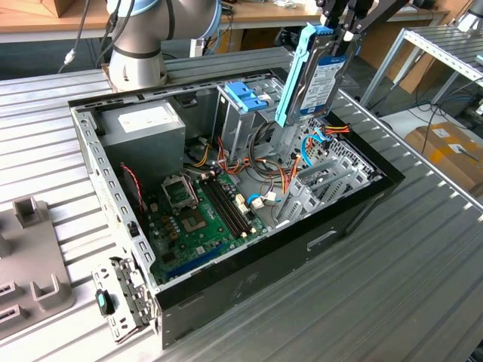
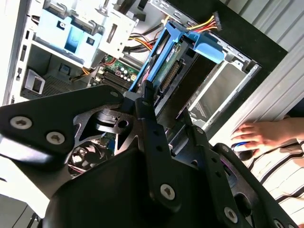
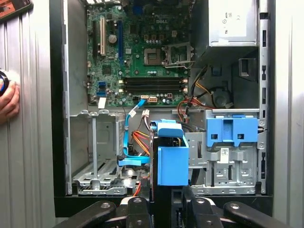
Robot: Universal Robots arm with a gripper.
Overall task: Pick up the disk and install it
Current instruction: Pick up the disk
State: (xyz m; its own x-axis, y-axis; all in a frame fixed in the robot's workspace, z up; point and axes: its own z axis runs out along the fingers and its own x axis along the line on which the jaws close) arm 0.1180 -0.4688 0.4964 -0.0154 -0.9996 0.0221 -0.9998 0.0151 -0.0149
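**Clamped and held upright**

Exterior view: the black claw point(image 1: 341, 34) grips the flat metal disk point(image 1: 321, 75), white-blue label and light blue side rails, above the open black computer case point(image 1: 249, 279). Second wrist view: its fingers point(image 2: 148, 97) pinch the disk's point(image 2: 164, 66) end. First wrist view: the disk point(image 3: 172, 164) shows edge-on over the case's inside.

open computer case point(image 1: 302, 253), motherboard point(image 1: 198, 219), power supply point(image 1: 143, 132)

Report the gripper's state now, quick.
Gripper: shut on the disk, held on edge above the open computer case.
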